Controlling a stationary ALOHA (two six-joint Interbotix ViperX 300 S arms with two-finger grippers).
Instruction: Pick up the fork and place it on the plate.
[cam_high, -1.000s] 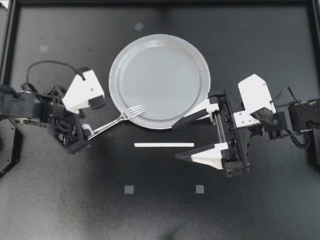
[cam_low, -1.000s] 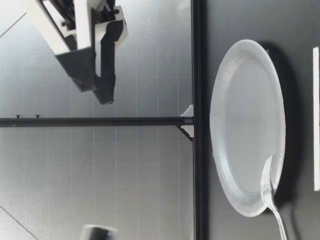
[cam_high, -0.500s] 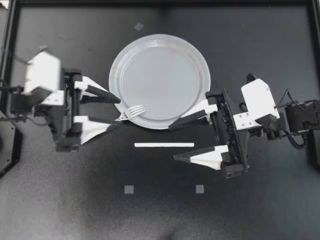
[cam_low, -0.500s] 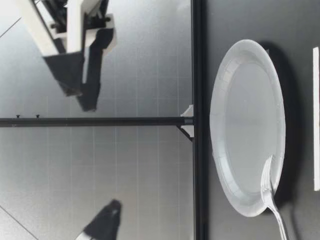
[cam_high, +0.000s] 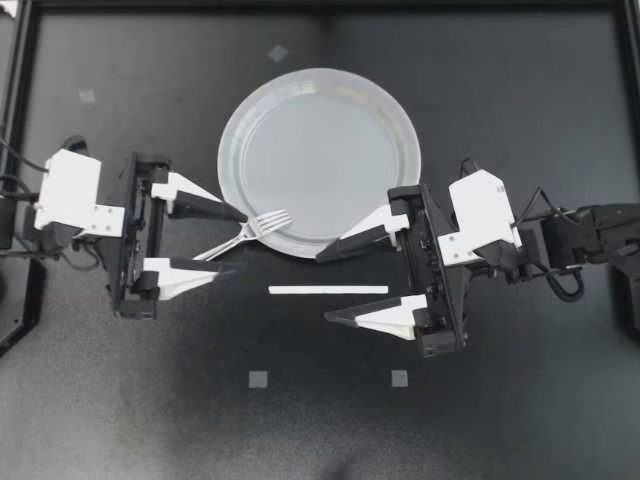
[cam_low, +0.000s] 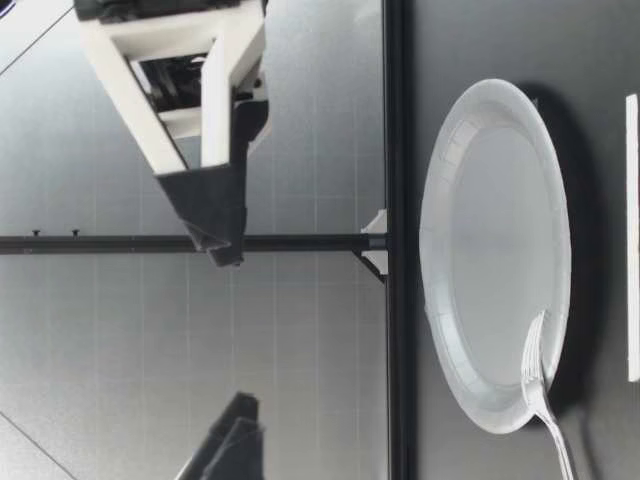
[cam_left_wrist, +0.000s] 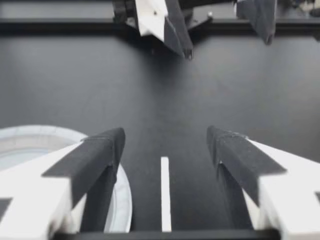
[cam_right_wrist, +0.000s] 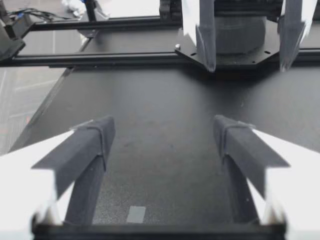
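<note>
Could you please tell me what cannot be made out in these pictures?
- Silver metal fork: low view, handle end cut off by the picture's edge; absent from both wrist views.
- Round white paper plate: left wrist view, partly hidden behind a finger of my left end effector; right wrist view misses it.
- Left end effector: low view, only dark fingertips show, the rest cut off.
- Thin white strip: low view, cut by the edge.

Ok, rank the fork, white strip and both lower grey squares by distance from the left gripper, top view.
1. fork, under the left gripper.
2. white strip, toward the middle.
3. left grey square, beyond the strip.
4. right grey square, right arm's side.
</note>
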